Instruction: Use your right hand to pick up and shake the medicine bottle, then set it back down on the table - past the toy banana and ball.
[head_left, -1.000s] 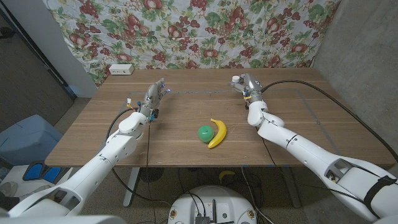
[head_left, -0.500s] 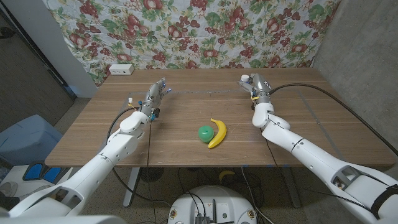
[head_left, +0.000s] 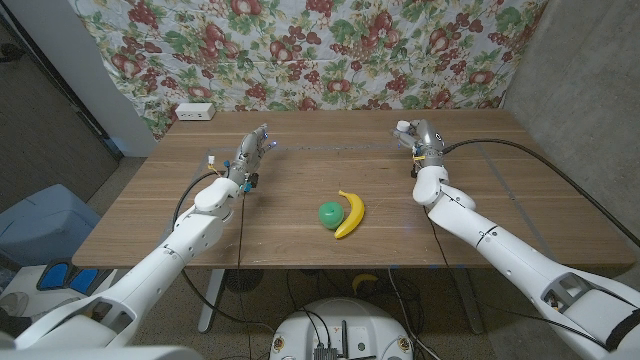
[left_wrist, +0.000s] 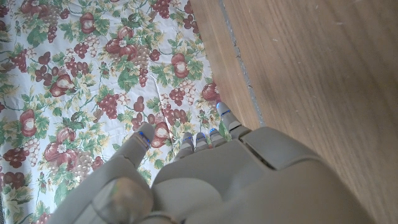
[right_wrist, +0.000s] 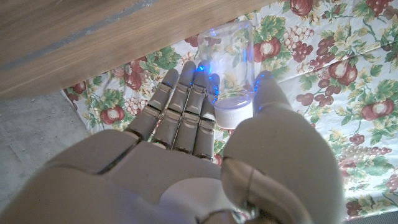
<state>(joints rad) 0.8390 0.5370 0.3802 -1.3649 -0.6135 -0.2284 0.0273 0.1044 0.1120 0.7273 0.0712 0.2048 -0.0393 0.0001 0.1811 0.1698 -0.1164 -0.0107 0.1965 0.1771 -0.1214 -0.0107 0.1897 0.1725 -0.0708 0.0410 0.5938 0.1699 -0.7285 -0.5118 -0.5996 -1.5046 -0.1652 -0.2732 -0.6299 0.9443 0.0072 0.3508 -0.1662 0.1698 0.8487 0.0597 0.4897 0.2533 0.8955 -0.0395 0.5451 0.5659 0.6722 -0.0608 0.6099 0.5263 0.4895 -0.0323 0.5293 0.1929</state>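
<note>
While gripped in the right hand (head_left: 418, 139), the medicine bottle (right_wrist: 231, 68) sits at the tabletop's (head_left: 300, 215) far side, well beyond the toy banana (head_left: 349, 213).
Clear and see-through with a white cap, the bottle lies between the thumb and fingers (right_wrist: 186, 106), cap toward the palm. A green ball (head_left: 329, 212) touches the banana's left side. Far left of the banana, the left hand (head_left: 250, 152) holds nothing, its fingers apart.
</note>
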